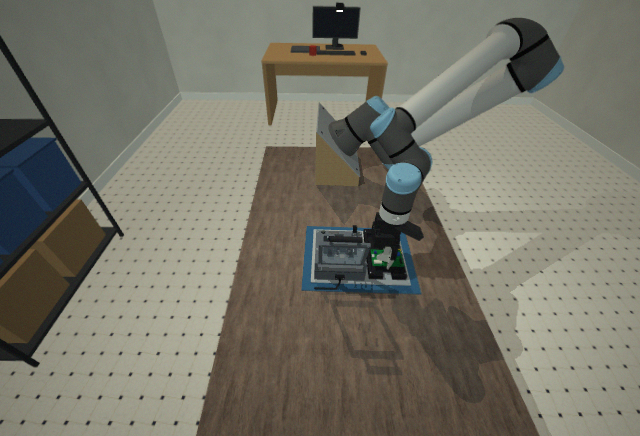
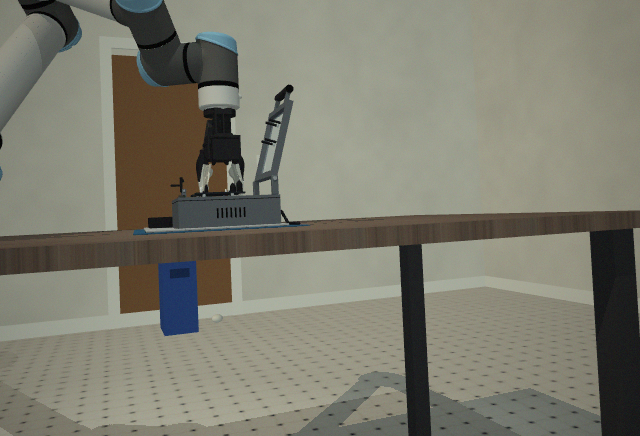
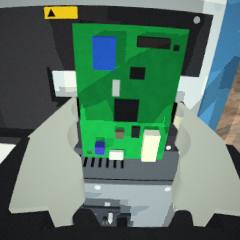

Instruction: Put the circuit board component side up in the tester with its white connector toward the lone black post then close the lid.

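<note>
My gripper (image 1: 391,258) (image 2: 222,188) (image 3: 125,101) is shut on the green circuit board (image 1: 395,261) (image 3: 95,95), its fingers at the board's two long edges. The board is level, component side up, low over the black tray (image 1: 376,273) (image 3: 30,90). Its white connector (image 3: 150,145) is at the end nearest the tester. The grey tester (image 1: 338,273) (image 2: 227,212) (image 3: 150,196) stands beside the tray. Its lid (image 2: 282,139) stands open, leaning slightly back. A black post (image 1: 354,229) (image 2: 181,184) stands at the tester's far side. The board's holes cannot be made out.
A blue mat (image 1: 307,266) lies under the tester and tray. A black cable (image 1: 328,287) comes out of the tester's near side. The arm's wedge-shaped mount (image 1: 336,165) is behind. The raised lid stands close beside the gripper in the exterior view.
</note>
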### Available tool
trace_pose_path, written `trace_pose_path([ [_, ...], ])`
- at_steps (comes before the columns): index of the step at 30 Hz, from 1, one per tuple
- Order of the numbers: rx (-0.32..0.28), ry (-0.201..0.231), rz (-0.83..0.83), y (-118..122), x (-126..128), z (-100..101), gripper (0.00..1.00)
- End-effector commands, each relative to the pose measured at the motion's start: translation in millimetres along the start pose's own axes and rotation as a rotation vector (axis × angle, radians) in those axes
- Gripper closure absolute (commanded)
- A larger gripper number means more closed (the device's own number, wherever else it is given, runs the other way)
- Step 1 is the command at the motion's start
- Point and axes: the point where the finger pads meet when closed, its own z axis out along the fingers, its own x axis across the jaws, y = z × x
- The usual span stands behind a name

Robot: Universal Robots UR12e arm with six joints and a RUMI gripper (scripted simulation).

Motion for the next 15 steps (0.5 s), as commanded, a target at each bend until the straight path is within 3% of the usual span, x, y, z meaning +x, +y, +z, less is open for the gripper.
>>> trace_pose_path([
  [1, 0.0, 0.001, 0.0, 0, 1, -3, 0.61],
  [15, 0.0, 0.001, 0.0, 0, 1, -35, 0.61],
])
